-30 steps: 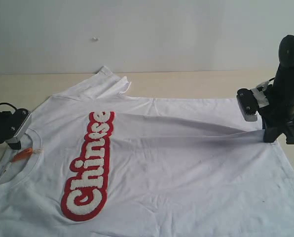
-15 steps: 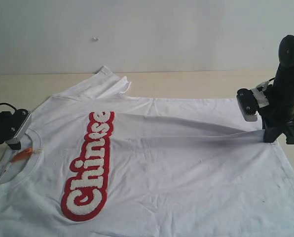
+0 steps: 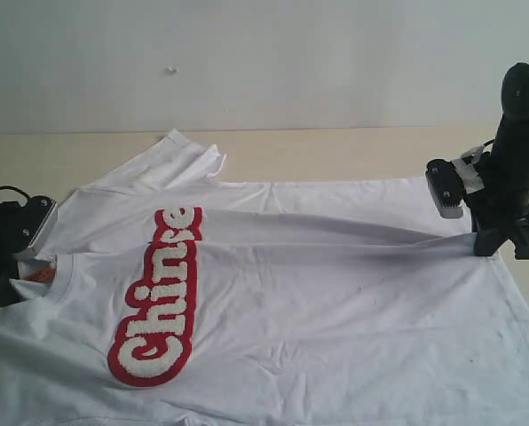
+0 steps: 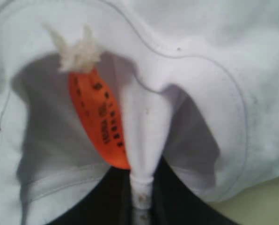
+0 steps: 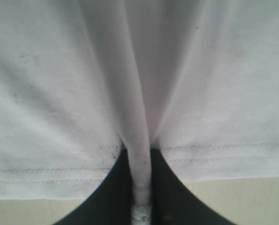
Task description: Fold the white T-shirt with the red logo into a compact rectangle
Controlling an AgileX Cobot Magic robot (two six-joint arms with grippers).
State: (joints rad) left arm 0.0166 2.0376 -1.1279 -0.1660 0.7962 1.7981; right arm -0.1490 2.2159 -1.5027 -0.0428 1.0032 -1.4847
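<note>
- The white T-shirt (image 3: pixel 335 302) lies spread across the table (image 3: pixel 353 151) in the exterior view, with its collar (image 4: pixel 228 108) at 9 o'clock, hem (image 5: pixel 214 164) at 3 o'clock and one sleeve (image 3: pixel 180 158) bunched toward 11 o'clock.
- The red logo (image 3: pixel 155 312) faces up, running from about 8 o'clock toward the centre (a crease partly hides its last letters).
- The left gripper (image 4: pixel 142 199), at 9 o'clock, is pinched tight on a fold of the collar, just beside the orange tag (image 4: pixel 99 122).
- The right gripper (image 5: pixel 140 204), at 3 o'clock, is clamped on a raised fold of the hem.
- A taut ridge of cloth runs from the right gripper toward the logo.
</note>
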